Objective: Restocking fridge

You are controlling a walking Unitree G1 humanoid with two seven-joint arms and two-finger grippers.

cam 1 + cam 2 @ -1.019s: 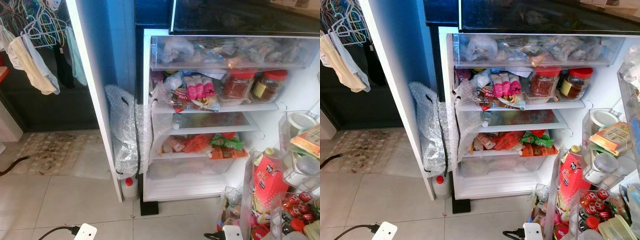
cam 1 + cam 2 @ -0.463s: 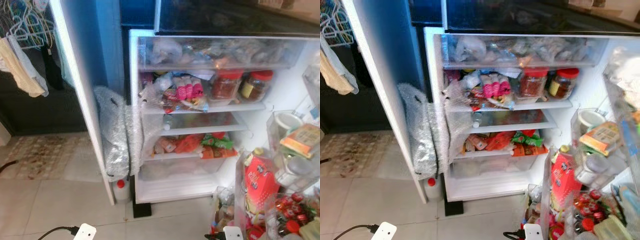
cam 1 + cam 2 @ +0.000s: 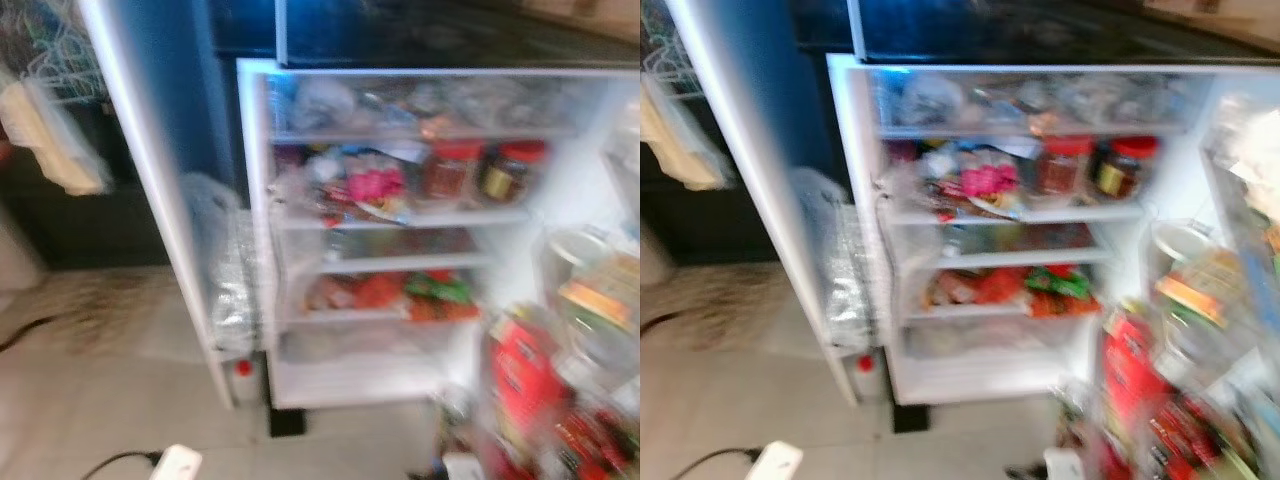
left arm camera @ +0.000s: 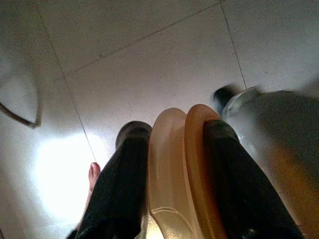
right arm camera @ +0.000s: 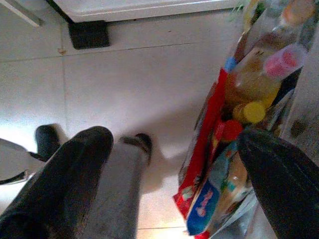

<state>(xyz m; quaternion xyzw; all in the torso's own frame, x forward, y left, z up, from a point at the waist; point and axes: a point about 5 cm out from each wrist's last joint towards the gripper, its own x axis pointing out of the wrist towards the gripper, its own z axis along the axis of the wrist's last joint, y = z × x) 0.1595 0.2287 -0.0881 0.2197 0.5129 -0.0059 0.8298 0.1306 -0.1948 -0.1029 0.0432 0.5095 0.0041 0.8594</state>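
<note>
1. Standing before the open fridge (image 3: 400,210), the robot looks forward and down through blurred head views at shelves already crowded with goods: two red-lidded jars (image 3: 485,170) on the upper shelf, pink packets (image 3: 375,185) beside them, and red and green packets (image 3: 400,290) on a lower shelf.
2. The left end effector (image 4: 172,164) is clamped on two thin, tan, plate-like discs (image 4: 182,169) set on edge between its black fingers (image 4: 122,184), pointing down at the tiled floor (image 4: 149,64). What they are exactly is hard to tell.
3. The right end effector (image 5: 172,164) hangs with its fingers spread wide and nothing between them, just above the floor and close to a bag of bottles and packets (image 5: 234,129) by the fridge's foot.
4. The held discs lie low, well below the shelves; the fridge is ahead and above, so the left arm would have to rise and reach forward, probably with the discs' long axis turned flat to slide in.
5. Open room looks scarce: the middle shelf (image 3: 400,245) seems the barest. The loaded door racks (image 3: 590,320) crowd the right side, while a bubble-wrap bundle (image 3: 225,270) and the door edge (image 3: 150,170) stand left.
</note>
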